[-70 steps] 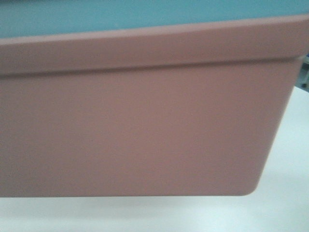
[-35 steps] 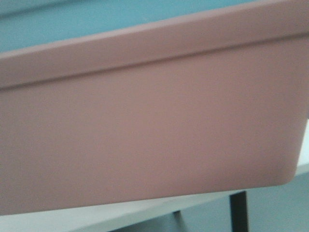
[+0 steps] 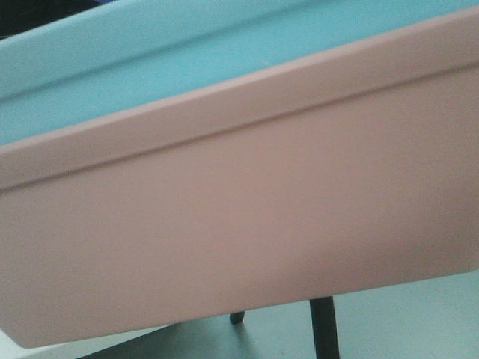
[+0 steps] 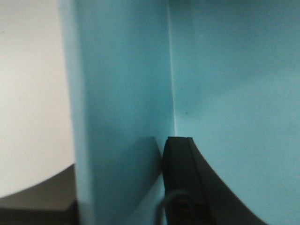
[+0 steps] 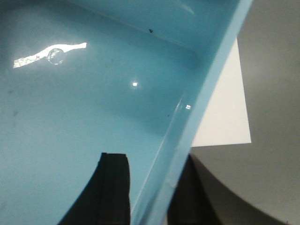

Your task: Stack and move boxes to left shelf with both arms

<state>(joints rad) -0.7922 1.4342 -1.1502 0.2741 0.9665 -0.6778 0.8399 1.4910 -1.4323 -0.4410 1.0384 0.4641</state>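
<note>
Compared with a second ago, the stacked tubs are tipped further, their right end raised toward 2 o'clock; the white bench that filled the bottom of the front view then has shrunk to a pale sliver at 7 o'clock, and more of the blue tub shows at the top. The pink tub [image 3: 239, 224] fills most of the front view, its long side facing the camera, and the light blue tub [image 3: 150, 67] sits nested inside it, showing from 10 to 1 o'clock. Under the pink tub's lower edge, a dark bench leg [image 3: 324, 329] stands at 6 o'clock against a grey-green floor [image 3: 404, 314]. Both tubs are smooth, matte plastic with flat walls, a raised band under the rim and softly rounded corners. From the left wrist, the left claw [image 4: 119, 180] straddles the blue tub's upright wall [image 4: 122, 93], with one black finger [image 4: 180, 178] pressed against the inside face and a dark shape outside at 8 o'clock, so it is clamped on that wall. From the right wrist, the right claw [image 5: 150, 187] likewise pinches the blue rim running from 1 to 6 o'clock, one black finger [image 5: 115, 187] inside on the glossy, light-flecked floor of the tub and the other outside, with a corner of the white bench [image 5: 225, 108] beyond at 3 o'clock
</note>
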